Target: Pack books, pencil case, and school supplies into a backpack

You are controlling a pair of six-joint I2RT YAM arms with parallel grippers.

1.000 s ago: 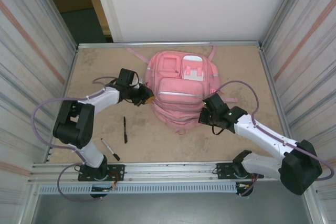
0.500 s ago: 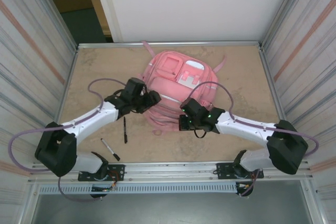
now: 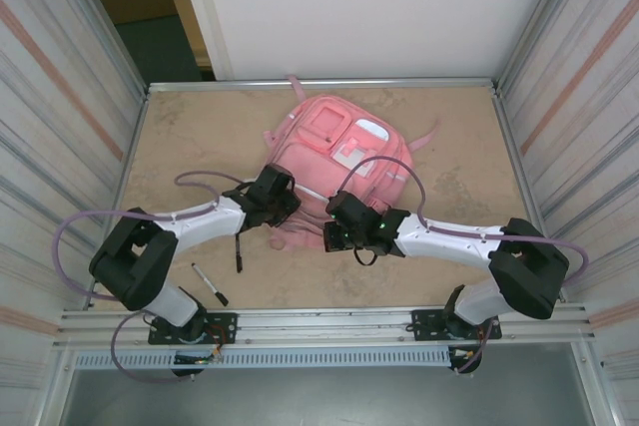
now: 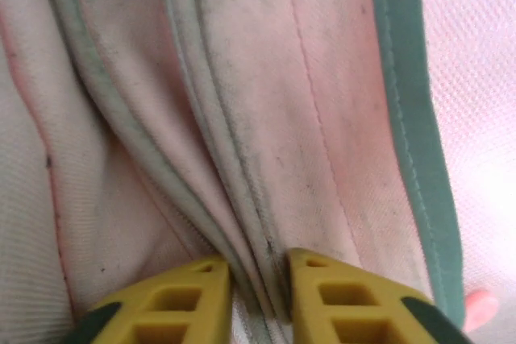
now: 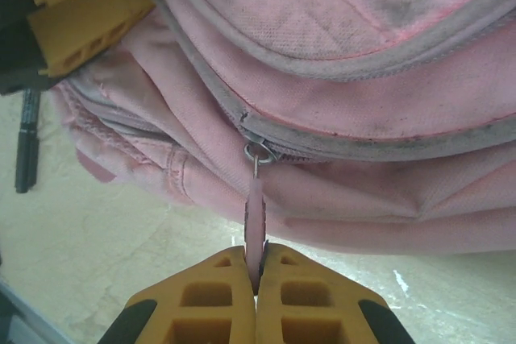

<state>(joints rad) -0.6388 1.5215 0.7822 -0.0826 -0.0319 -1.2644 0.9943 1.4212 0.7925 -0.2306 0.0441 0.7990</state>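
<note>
Backpack (image 3: 344,152) appears soft and floppy: right fingers (image 5: 218,300) clamp the 6 o'clock zip pull (image 5: 255,215); left fingers (image 4: 193,308) pinch adjacent seam fabric.

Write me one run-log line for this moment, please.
left fingers: pinching backpack seam fold | right fingers: shut on zip pull | pens: on table, unpacked

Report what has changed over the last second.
The right gripper, shut on the zip pull, has swept left along the backpack's near edge. The left gripper came from the backpack's left side to that edge and closed on a fold of fabric. The backpack twisted and bunched slightly. The pen beside the backpack and the pen near the left arm's base stayed put.
</note>
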